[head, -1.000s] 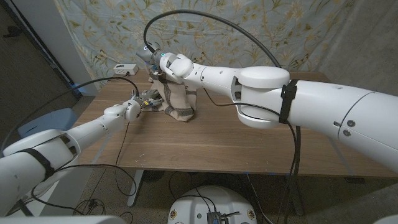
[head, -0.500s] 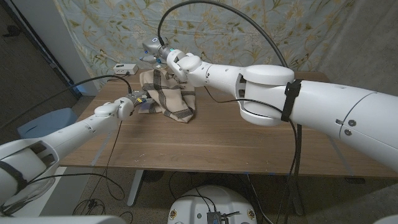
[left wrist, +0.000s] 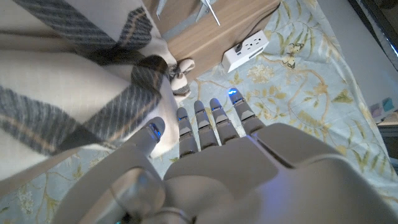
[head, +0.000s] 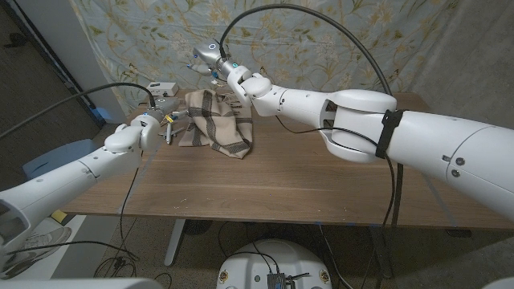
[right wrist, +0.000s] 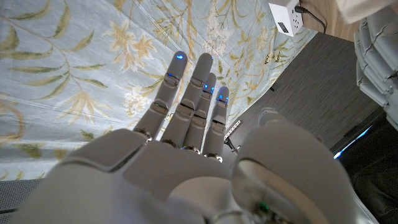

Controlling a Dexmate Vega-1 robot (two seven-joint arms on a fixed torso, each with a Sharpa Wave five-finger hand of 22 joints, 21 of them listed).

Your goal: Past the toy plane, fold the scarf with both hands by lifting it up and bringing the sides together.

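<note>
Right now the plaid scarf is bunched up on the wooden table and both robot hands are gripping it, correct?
Not quite. The scarf is bunched on the table, but neither hand grips it: the right hand is raised above it with straight fingers, as the right wrist view shows, and the left hand is beside it, open.

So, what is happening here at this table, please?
A two-armed robot is working on a plaid scarf that lies bunched on the wooden table. At this moment neither hand holds it: the left hand is beside its left edge with fingers straight, and the right hand is raised above it, open. The fold looks unfinished.
</note>
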